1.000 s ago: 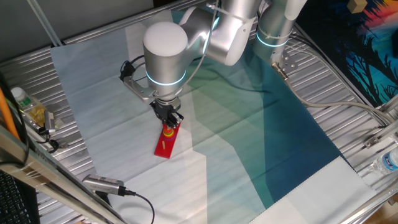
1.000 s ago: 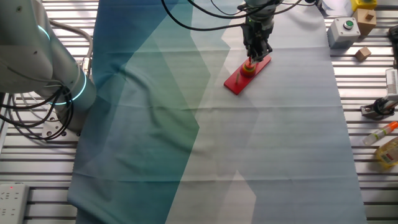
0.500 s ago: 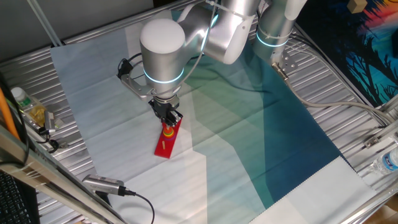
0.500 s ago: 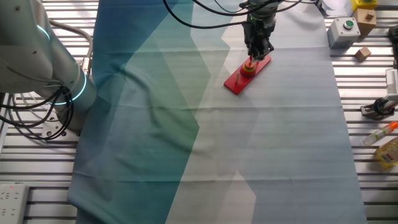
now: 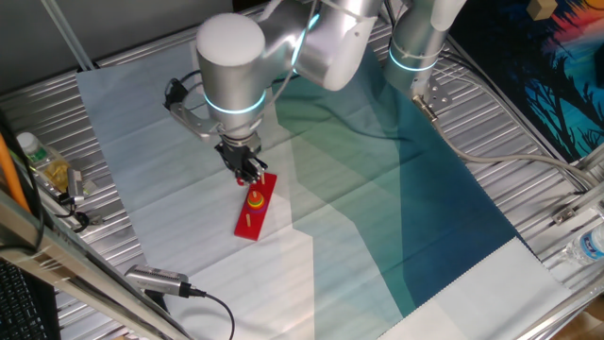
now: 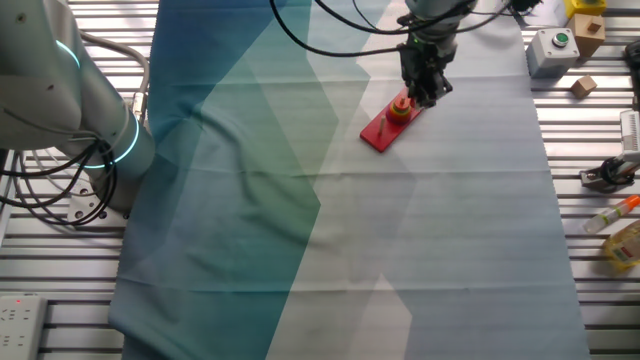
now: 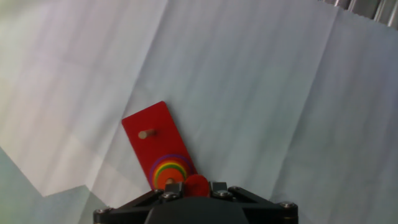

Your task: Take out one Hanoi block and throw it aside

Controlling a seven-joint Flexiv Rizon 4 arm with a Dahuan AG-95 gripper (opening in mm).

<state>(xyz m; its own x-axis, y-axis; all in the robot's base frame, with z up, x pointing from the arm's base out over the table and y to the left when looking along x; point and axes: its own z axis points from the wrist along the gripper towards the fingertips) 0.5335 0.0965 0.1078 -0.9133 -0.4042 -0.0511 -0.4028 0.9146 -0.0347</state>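
In the hand view my gripper point(image 7: 194, 188) is shut on the Hanoi block point(image 7: 198, 182), a tiny red round disc held between the two fingertips. Just below and left of it, the stack of coloured rings point(image 7: 168, 173) sits on one peg of the long red board point(image 7: 144, 121), and another peg point(image 7: 146, 134) stands bare. In one fixed view the gripper point(image 5: 247, 174) hangs just above the board's point(image 5: 253, 218) far end, beside the ring stack point(image 5: 257, 199). In the other fixed view the gripper point(image 6: 428, 92) is up and right of the stack point(image 6: 400, 108).
The board lies on a white and teal cloth point(image 5: 377, 217) over a metal slatted table. A bottle and clutter point(image 5: 42, 161) sit at the left edge, cables point(image 5: 179, 288) at the front. A button box point(image 6: 550, 45) and tools point(image 6: 610, 175) lie at the right in the other fixed view.
The gripper has risen off the ring stack and shifted sideways, away from the peg, with the small red disc in its fingers. The board has stayed in place.
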